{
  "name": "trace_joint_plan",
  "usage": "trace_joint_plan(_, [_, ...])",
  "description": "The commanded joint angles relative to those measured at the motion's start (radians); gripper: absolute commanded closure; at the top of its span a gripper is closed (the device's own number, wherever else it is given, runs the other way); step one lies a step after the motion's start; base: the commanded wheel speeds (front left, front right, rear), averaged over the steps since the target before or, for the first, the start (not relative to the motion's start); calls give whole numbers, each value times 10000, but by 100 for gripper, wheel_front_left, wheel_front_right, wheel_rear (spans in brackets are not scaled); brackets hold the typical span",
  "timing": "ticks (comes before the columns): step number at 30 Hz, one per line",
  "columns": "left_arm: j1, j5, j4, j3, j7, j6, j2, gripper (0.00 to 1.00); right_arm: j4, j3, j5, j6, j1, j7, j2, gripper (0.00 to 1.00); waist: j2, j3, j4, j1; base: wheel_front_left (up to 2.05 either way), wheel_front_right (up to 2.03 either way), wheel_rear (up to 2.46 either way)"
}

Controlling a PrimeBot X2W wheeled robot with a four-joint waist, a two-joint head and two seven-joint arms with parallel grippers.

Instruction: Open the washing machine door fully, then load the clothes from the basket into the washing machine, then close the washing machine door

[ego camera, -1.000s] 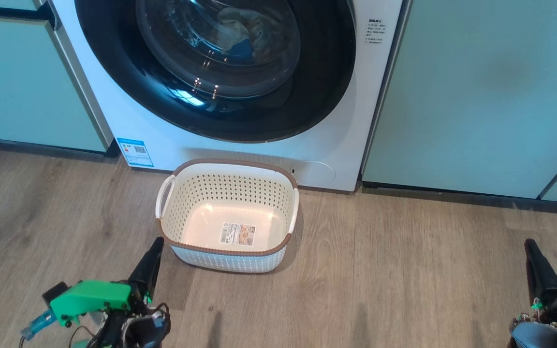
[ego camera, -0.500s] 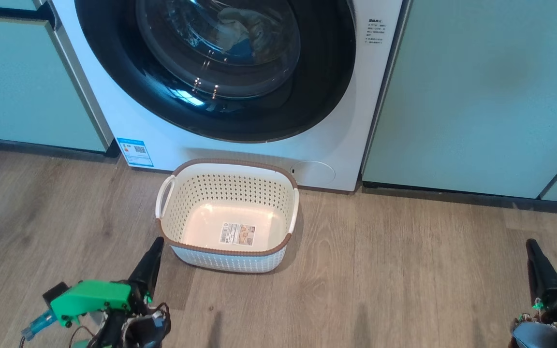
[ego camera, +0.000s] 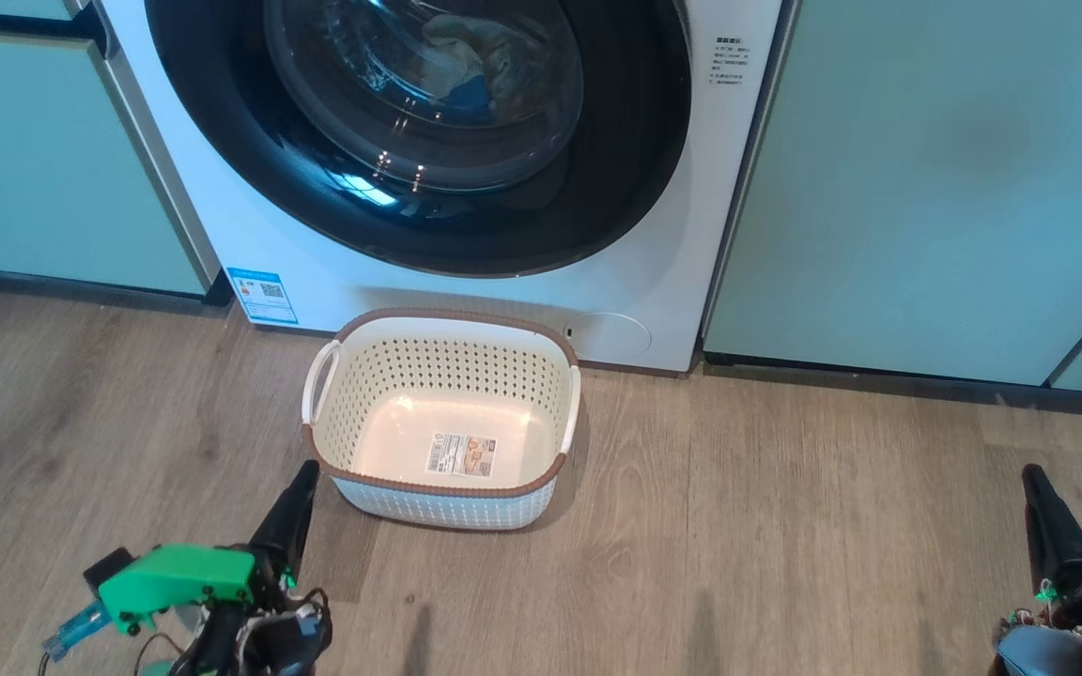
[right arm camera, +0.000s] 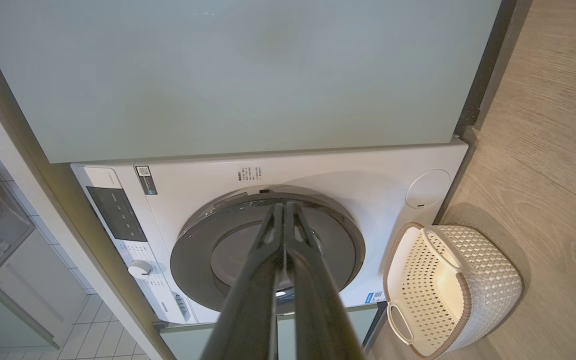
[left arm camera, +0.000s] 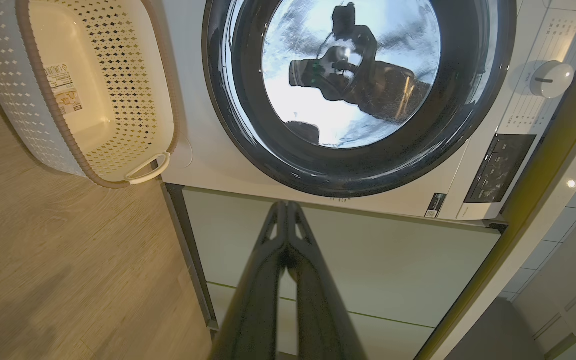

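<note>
Washing machine door (ego camera: 409, 225) shut, clothes (ego camera: 466, 66) seemingly behind its glass; basket (ego camera: 442, 324) at its six o'clock; left pincer (ego camera: 304, 469) and right pincer (ego camera: 1030, 472) closed.

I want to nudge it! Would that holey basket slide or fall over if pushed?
It would probably slide easily: the basket is empty, looks like thin perforated plastic and sits on a smooth wood floor. Tipping seems unlikely, as it is low and wide. Its walls might flex if squeezed.

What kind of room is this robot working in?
Likely a home laundry corner: a white front-loading washing machine sits between pale green cabinets, with a laundry basket on the wood-look floor.
</note>
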Motion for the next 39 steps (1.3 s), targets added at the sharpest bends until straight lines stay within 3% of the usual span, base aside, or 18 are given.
trace_joint_plan(1, [-572,51,-275,358,55,-90,84,100,-325,127,-63,-27,-534,53,-117,100,0,0,0,0,0,0,0])
trace_joint_plan(39, [-579,113,-272,432,114,-90,32,100,-319,29,-145,-27,-543,133,-47,100,0,0,0,0,0,0,0])
